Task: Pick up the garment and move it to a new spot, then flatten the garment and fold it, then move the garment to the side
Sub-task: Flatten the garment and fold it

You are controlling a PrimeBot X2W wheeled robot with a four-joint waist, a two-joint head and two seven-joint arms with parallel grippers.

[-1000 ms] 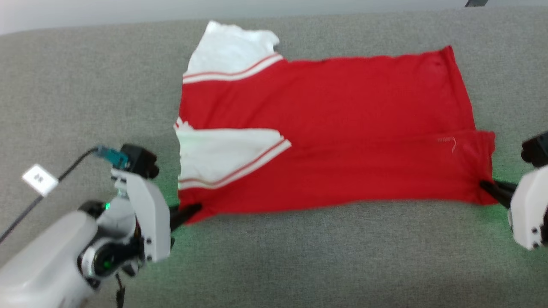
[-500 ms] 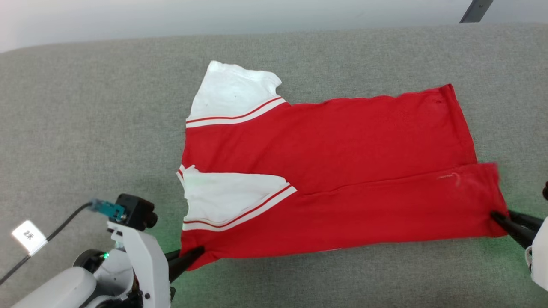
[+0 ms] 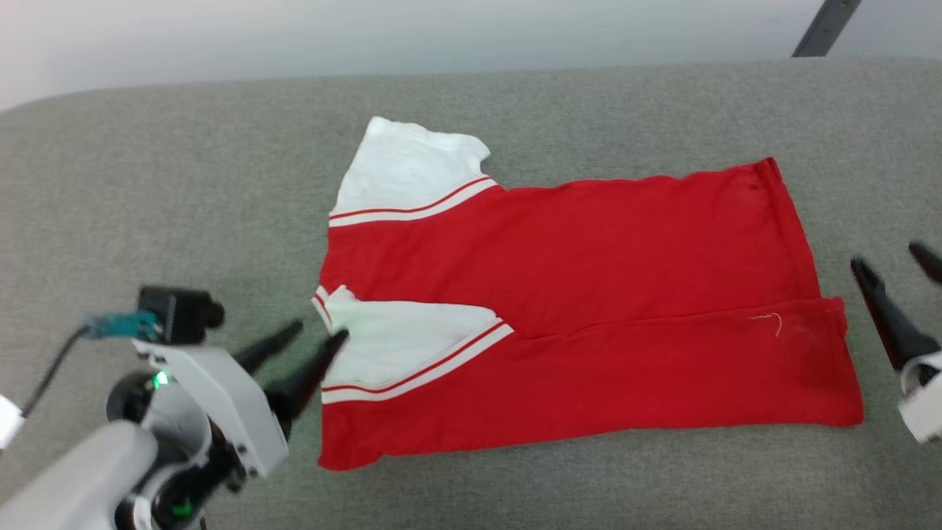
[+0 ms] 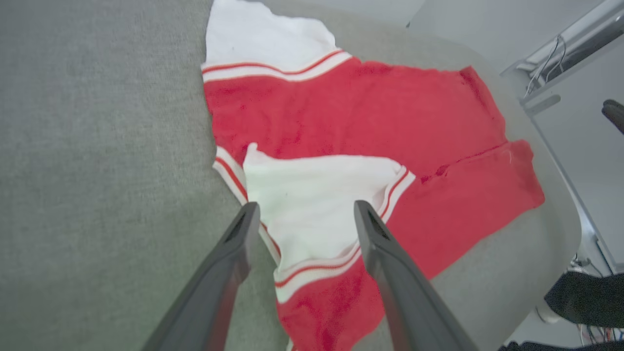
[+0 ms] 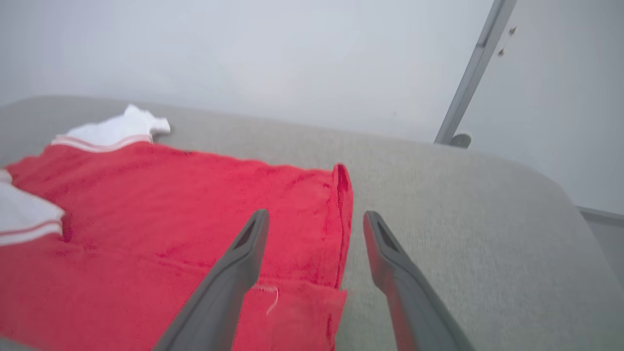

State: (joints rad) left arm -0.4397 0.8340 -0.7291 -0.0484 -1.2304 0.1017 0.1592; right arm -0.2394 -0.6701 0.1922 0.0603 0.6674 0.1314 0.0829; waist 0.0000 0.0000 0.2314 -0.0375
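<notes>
Released since the earlier frame, the garment (image 3: 589, 294) lies folded lengthwise on the grey desk (image 3: 184, 184); left gripper (image 3: 320, 330) at its sleeve end, right gripper (image 3: 887, 254) beyond its hem, fingers of both spread apart.

A red shirt (image 3: 589, 258) lies flat on a grey padded surface (image 3: 184, 184). Its near side is folded over, so one white sleeve (image 3: 397, 342) rests on the red. The other sleeve (image 3: 405, 173) sticks out at the far side. The left gripper (image 3: 318, 335), fingers spread and empty, is just beside the folded sleeve. The right gripper (image 3: 890, 259), likewise spread and empty, is near the shirt's opposite end.
</notes>
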